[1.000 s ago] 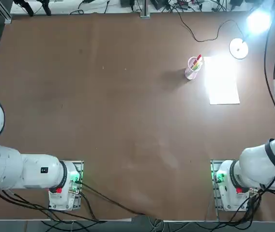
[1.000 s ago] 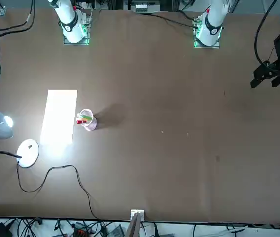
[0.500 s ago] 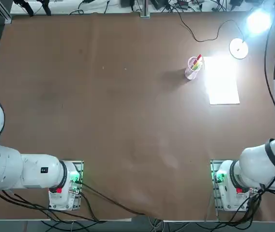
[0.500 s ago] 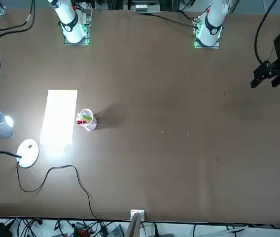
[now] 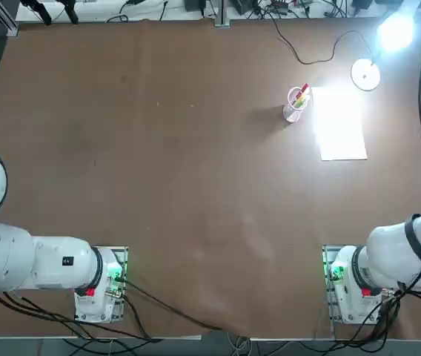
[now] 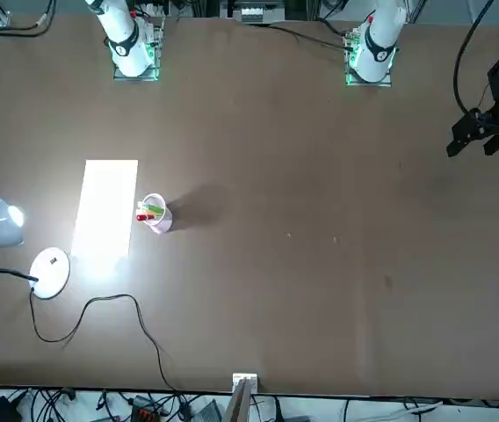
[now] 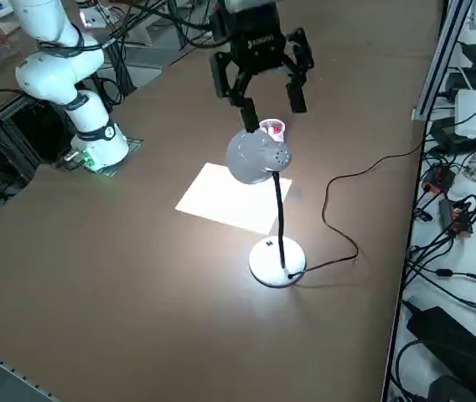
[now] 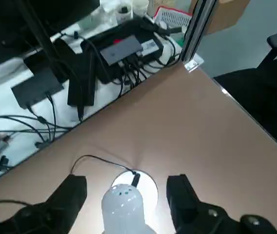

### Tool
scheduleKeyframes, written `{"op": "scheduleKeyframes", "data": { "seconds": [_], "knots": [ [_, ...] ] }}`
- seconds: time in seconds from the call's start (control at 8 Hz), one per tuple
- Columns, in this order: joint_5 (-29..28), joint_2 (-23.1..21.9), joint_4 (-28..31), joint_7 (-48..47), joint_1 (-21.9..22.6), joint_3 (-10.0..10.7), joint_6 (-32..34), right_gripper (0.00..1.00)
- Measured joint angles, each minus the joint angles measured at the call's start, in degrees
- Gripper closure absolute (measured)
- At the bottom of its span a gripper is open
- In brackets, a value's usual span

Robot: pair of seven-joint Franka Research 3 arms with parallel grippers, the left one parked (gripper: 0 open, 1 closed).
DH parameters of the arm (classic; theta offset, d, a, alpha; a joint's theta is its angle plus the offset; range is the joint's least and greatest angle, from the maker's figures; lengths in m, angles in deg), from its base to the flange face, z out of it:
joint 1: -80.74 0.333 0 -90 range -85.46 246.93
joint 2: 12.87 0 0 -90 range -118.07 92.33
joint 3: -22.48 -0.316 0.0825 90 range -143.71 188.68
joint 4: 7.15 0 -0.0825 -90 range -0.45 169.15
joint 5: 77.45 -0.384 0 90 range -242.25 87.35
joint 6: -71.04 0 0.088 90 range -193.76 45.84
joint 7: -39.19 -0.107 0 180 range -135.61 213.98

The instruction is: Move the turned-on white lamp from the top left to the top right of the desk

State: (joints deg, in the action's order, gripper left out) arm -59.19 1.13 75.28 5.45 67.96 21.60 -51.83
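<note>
Left to right in side view: paper sheet (image 7: 231, 198), then white lamp (image 7: 259, 159), lit, base on desk (image 7: 121, 276) top-right corner. Right gripper (image 7: 269, 99) hovers just above lamp head, fingers apart, holding nothing. Placement looks done; next move likely retract arm clear of cord (image 7: 351, 188)

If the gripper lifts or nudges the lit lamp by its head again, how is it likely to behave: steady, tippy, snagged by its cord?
Likely top-heavy: the lamp carries a bulky head on a slim neck over a small round base, so a push at the head may tip it. The thin black cord trails off the desk edge and could drag. The open right gripper hovers above the head.
</note>
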Motion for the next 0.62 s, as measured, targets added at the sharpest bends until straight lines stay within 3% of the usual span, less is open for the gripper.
{"op": "scheduleKeyframes", "data": {
  "seconds": [0.38, 0.62],
  "knots": [
    [-3.2, -3.7, -2.0, 10.5, -0.1, -0.4, 10.4, 0.0],
    [-13.7, -4.7, -2.2, 19.8, -0.1, -0.5, 22.9, 0.0]
  ]
}}
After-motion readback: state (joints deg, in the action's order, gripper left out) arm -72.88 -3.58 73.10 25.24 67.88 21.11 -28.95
